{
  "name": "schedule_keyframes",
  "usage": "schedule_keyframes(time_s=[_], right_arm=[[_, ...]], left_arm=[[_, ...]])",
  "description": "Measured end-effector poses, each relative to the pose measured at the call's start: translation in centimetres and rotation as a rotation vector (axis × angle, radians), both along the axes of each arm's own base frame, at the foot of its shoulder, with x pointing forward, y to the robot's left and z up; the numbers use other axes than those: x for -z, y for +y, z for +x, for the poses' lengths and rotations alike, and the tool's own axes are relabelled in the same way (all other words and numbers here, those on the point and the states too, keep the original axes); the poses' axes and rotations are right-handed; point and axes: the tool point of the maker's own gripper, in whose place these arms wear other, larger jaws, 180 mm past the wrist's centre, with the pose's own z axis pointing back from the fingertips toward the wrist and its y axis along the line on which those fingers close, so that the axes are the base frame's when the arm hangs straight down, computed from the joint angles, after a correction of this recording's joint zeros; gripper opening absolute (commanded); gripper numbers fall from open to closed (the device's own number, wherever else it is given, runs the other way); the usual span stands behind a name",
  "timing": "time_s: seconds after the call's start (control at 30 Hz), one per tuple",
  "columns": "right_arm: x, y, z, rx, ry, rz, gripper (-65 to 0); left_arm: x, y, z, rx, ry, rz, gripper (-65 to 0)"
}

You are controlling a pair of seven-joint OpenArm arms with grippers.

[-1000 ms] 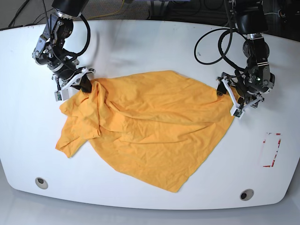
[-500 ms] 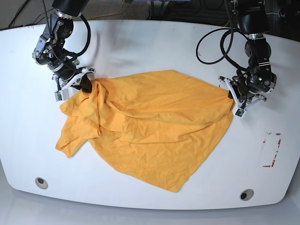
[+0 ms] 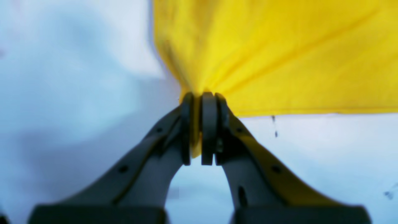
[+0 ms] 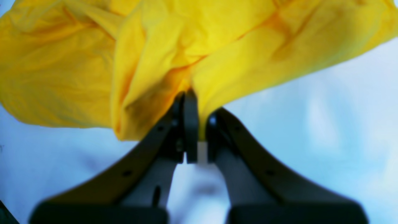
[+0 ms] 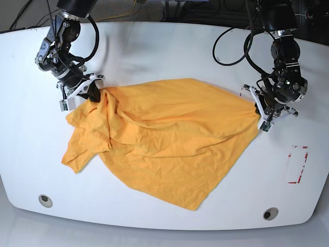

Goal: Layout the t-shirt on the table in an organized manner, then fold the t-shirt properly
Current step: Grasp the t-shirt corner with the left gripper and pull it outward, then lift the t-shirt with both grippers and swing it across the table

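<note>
The orange-yellow t-shirt lies crumpled across the middle of the white table, bunched in folds at its left side. My left gripper is at the shirt's right edge in the base view; in the left wrist view the left gripper is shut on a pinch of the t-shirt. My right gripper is at the shirt's upper left corner. Seen from the right wrist, the right gripper is shut on a gathered fold of the t-shirt.
Two round grey grommets sit near the table's front edge. A red tape outline marks the right side. Black cables loop above the table behind the left arm.
My left gripper has closed on the shirt's right edge and shifted slightly right, pulling that edge taut. The right gripper has held still on its fold.
</note>
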Motion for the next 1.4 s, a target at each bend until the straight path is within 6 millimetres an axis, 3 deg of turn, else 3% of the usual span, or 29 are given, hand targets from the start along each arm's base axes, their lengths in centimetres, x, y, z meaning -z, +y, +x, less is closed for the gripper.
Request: schedule_keyframes(time_s=[0.33, 0.57, 0.8, 1.17, 1.4], right_arm=[[0.0, 0.1, -0.4, -0.004, 0.001, -0.003, -62.0], [-0.8, 0.0, -0.3, -0.010, -0.021, -0.021, -62.0], [-3.7, 0.1, 0.1, -0.030, -0.101, -0.078, -62.0], [-8.8, -0.3, 1.3, -0.074, -0.241, -0.187, -62.0], [-11.8, -1.5, 3.6, -0.079, -0.323, -0.240, -62.0]], left_arm=[[-4.2, 0.1, 0.5, 0.005, -0.061, 0.076, -62.3], [-5.8, 0.5, 1.7, -0.012, -0.074, 0.096, -62.3], [-7.4, 0.5, 2.2, -0.012, -0.113, 0.111, -62.3], [-12.4, 0.1, 5.4, -0.006, -0.257, 0.114, -62.3], [-16.8, -1.0, 8.2, 0.020, -0.373, 0.111, -62.3]])
